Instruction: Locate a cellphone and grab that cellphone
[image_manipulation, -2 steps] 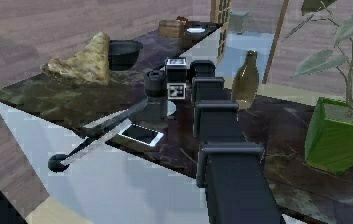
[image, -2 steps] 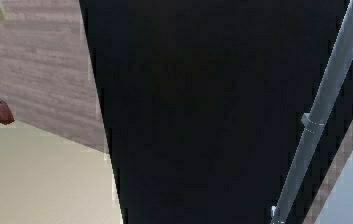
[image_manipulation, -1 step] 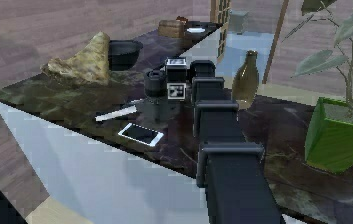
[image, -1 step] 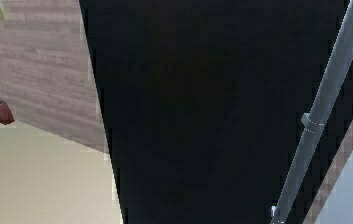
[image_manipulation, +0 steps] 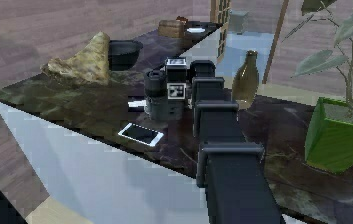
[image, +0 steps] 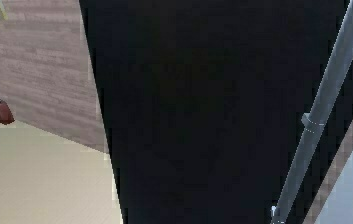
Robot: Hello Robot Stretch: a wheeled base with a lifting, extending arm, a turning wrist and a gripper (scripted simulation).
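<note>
A flat white cellphone (image_manipulation: pixel 141 133) with a dark screen lies on the dark marbled countertop (image_manipulation: pixel 74 100), near its front edge. My arm (image_manipulation: pixel 219 130) reaches out over the counter as a dark segmented bar, ending at two white marker squares. Left of those squares is the gripper (image_manipulation: pixel 147 100), a little beyond the phone in the arm side view. The counter and a small pale thing lie behind its far end, so I cannot tell whether it holds anything.
On the counter are a tan crumpled heap (image_manipulation: pixel 84 60), a dark bowl (image_manipulation: pixel 124 53), a brown bottle (image_manipulation: pixel 246 78) and a green-potted plant (image_manipulation: pixel 336 135). In the forward view a black surface (image: pixel 204 110) looms close, with a grey pole (image: pixel 319 120) at the right.
</note>
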